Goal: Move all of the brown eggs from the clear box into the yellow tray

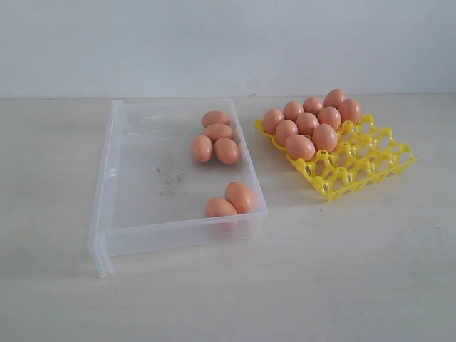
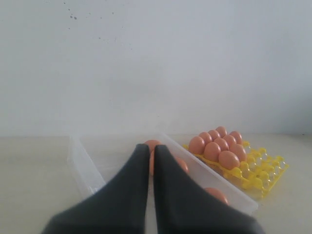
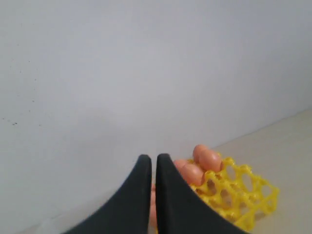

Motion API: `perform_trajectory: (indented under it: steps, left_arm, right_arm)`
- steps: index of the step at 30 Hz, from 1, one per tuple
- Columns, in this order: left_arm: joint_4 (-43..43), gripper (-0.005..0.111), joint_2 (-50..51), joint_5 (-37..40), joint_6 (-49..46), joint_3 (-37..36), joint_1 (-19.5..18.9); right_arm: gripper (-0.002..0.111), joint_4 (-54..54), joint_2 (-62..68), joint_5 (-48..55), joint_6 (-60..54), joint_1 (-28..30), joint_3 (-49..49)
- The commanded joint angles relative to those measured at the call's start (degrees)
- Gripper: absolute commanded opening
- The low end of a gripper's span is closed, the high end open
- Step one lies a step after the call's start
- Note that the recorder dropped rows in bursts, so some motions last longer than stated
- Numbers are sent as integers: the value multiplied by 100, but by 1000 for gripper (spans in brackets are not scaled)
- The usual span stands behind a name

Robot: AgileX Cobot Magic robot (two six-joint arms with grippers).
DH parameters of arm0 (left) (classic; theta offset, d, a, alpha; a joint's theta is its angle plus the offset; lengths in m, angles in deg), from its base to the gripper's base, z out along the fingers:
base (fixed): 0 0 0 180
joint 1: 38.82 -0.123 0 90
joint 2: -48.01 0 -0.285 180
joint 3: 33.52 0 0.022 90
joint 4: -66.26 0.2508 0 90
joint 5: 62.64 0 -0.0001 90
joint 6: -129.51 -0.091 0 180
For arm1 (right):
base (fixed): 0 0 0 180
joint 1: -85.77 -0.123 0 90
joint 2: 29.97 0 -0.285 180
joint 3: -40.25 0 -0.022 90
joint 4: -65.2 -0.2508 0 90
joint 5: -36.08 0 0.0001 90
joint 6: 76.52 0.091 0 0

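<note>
Eggs (image 1: 226,150) are split between two places: six lie in the box (image 1: 107,178), and about ten sit in the tray (image 1: 370,160), filling the rows at its far end. Box and tray stand just beside each other on the table (image 1: 356,285), not touching.

Differences between views:
- Only the exterior view gives the full layout. Four eggs cluster at the box's far corner on the tray side and two touch each other at its near corner on that side. The tray's near rows are unfilled. Neither pincer appears in this view.
- The left wrist view shows the left pincer (image 2: 150,148), with the box ahead of and below its tips. A few boxed eggs are partly hidden behind the fingers (image 2: 131,190). The tray lies beyond the box's long wall, further from the pincer.
- The right wrist view shows the right pincer (image 3: 153,158), with the tray ahead of its tips and the tray's eggs partly hidden behind the fingers (image 3: 175,200). The box cannot be made out here.

Pincer state:
- Left pincer: fingers pressed together with only a hairline seam between them. It holds nothing and touches nothing.
- Right pincer: fingers likewise pressed together and empty, clear of tray and eggs.
</note>
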Motion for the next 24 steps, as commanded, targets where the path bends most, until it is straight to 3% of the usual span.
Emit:
perform_trajectory:
  steps: [1,3,5,11,15,17,22,24]
  left_arm:
    - [17,4,-19,-68,-22,-21,-3]
    - [17,4,-19,-68,-22,-21,-3]
    - [17,4,-19,-68,-22,-21,-3]
    - [17,4,-19,-68,-22,-21,-3]
    - [17,4,-19,-68,-22,-21,-3]
    - [17,4,-19,-68,-22,-21,-3]
    - [17,4,-19,-68,-22,-21,-3]
    - [17,4,-19,-68,-22,-21,-3]
  right_arm:
    - [0,2461,173,317,3120,-9,189]
    - [0,5311,600,-507,3946,-9,1092]
    - [0,7712,1394,-701,3096,-9,2179]
    - [0,7791,3982,1723,3304,-9,3975]
    - [4,9460,5536,2482,4676,-9,5201]
    - [11,10371,6163,2698,5507,-9,5747]
    - [54,13350,7461,2164,8368,-9,7037]
    - [57,13816,7874,2127,9100,-9,7586]
